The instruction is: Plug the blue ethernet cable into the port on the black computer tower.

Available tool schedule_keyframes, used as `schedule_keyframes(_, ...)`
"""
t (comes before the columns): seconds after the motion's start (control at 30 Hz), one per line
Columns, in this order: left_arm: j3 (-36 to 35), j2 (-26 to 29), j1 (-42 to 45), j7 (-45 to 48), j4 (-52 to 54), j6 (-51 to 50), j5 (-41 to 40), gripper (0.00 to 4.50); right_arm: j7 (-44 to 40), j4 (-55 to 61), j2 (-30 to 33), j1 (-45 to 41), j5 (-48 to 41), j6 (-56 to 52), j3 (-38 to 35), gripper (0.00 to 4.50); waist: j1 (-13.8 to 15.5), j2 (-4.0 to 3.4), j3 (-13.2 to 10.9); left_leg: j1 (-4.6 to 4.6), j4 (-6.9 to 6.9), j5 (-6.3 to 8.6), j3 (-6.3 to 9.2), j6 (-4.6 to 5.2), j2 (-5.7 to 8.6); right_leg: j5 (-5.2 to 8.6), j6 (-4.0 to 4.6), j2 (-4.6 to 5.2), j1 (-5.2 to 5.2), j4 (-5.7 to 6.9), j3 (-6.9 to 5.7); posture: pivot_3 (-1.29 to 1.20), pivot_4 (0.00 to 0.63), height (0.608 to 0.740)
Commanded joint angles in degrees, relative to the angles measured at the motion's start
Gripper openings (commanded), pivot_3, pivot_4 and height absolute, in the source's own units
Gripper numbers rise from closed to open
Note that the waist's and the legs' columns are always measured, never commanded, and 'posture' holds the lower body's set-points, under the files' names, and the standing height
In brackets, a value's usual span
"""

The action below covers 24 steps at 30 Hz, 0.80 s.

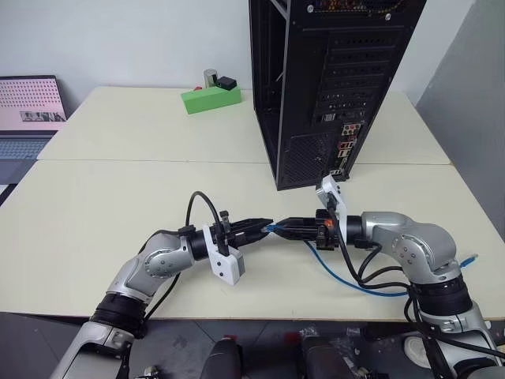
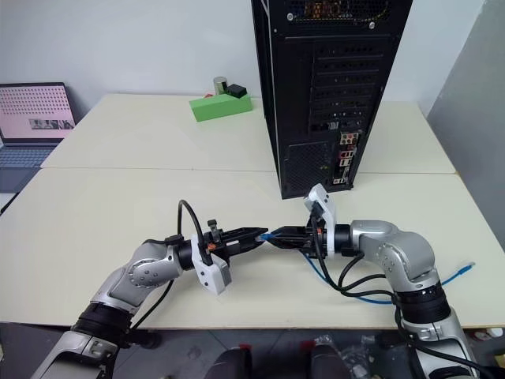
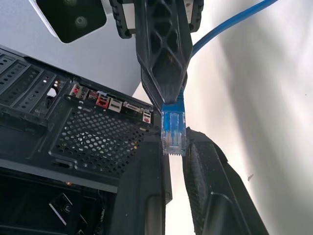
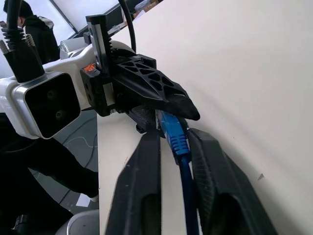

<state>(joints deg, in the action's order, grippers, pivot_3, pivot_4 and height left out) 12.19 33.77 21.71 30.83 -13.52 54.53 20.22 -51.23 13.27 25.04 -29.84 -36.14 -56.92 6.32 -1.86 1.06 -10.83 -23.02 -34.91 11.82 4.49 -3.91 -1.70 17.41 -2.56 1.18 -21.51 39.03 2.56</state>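
Above the front of the cream surface (image 1: 118,205) the two end effectors meet tip to tip, both roughly level. The left end effector (image 1: 264,225) is pressed together on the plug end of the blue ethernet cable (image 3: 173,128); in the left wrist view the clear plug sits between its two black fingers (image 3: 210,181), just at their tips. The right end effector (image 1: 286,227) points toward the left one and is also closed on the cable, pinching the blue boot just behind the plug (the right wrist view shows the cord running back between its fingers (image 4: 215,176)). From there the cable sags down onto the surface, loops under the right arm, and its far end lies near the right edge of the surface (image 1: 470,258). The black computer tower (image 1: 316,87) stands upright beyond the end effectors, well apart from the plug, its rear side with vent grilles and slot covers turned toward the robot. Low on that rear side is the connector panel with coloured jacks (image 1: 345,146); which socket there is the port I cannot tell. Farther back on the surface lies a green block (image 1: 210,98) with small objects on it, and an open laptop (image 1: 30,110) sits off to the robot's left.
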Motion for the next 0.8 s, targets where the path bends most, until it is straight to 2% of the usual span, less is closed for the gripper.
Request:
schedule_keyframes(0.03, 0.49, 0.36, 0.17, -1.22, 1.55, 1.22, -0.56, 0.27, 0.11, -0.15, -0.42, -1.29, -2.34, -0.71, -1.21, 0.03, 0.00, 0.00, 0.00, 0.00, 0.00, 0.00, 0.00, 0.00, 0.00, 0.00, 0.00, 0.00, 0.00, 0.00, 0.00, 0.00, 0.150, 0.740)
schedule_keyframes(0.13, 0.50, -0.17, -0.15, -1.61, 2.01, 0.56, -0.96, 0.27, 0.37, -2.17, -0.91, -3.11, -3.84, -1.96, -2.38, 0.00, 0.00, 0.00, 0.00, 0.00, 0.00, 0.00, -0.01, 0.00, 0.00, 0.00, 0.00, 0.00, 0.00, 0.00, 0.01, 0.00, 0.150, 0.740)
schedule_keyframes(0.2, 0.71, -0.28, -0.41, -1.58, 2.40, 0.35, -1.23, 0.98, 0.09, -3.06, -0.81, -4.08, -4.48, -2.71, -2.70, 0.00, 0.00, 0.00, 0.00, 0.00, 0.00, 0.00, 0.00, 0.00, 0.00, 0.00, 0.00, 0.00, 0.00, 0.00, 0.00, 0.00, 0.150, 0.740)
schedule_keyframes(0.43, 0.81, 0.23, -1.20, -1.28, 2.25, -2.42, -2.44, 2.25, -1.08, -4.27, 0.76, -5.64, -4.97, -3.13, -2.36, 0.00, 0.01, 0.00, 0.00, 0.00, 0.00, 0.00, 0.00, 0.00, 0.00, 0.00, 0.00, 0.00, 0.00, 0.00, 0.00, 0.00, 0.150, 0.740)
schedule_keyframes(0.6, 0.48, 0.16, -3.17, 2.82, 3.46, -12.58, -9.82, 3.18, 1.13, -4.51, 3.23, -4.90, -1.85, 1.28, -4.66, 0.00, 0.00, 0.00, 0.00, 0.00, 0.00, 0.00, 0.00, 0.00, 0.00, 0.00, 0.00, 0.00, 0.00, 0.01, -0.01, 0.00, 0.150, 0.740)
schedule_keyframes(0.73, 0.82, -3.06, -6.03, 5.81, 12.49, -27.31, -19.74, 3.90, 4.77, -2.49, 5.18, -2.21, -0.01, 4.49, -8.51, 0.00, 0.02, 0.00, 0.00, -0.03, 0.01, 0.00, 0.00, 0.00, 0.00, 0.00, 0.00, 0.01, -0.01, -0.01, -0.01, 0.00, 0.150, 0.740)
schedule_keyframes(0.8, 1.10, -4.80, -6.68, 6.30, 16.49, -34.92, -22.51, 4.43, 7.18, -1.21, 5.85, -0.68, 0.88, 5.74, -10.61, 0.00, 0.08, 0.00, 0.00, -0.04, 0.00, 0.00, 0.00, 0.00, 0.01, 0.00, 0.00, 0.04, 0.00, -0.01, 0.00, 0.00, 0.150, 0.740)
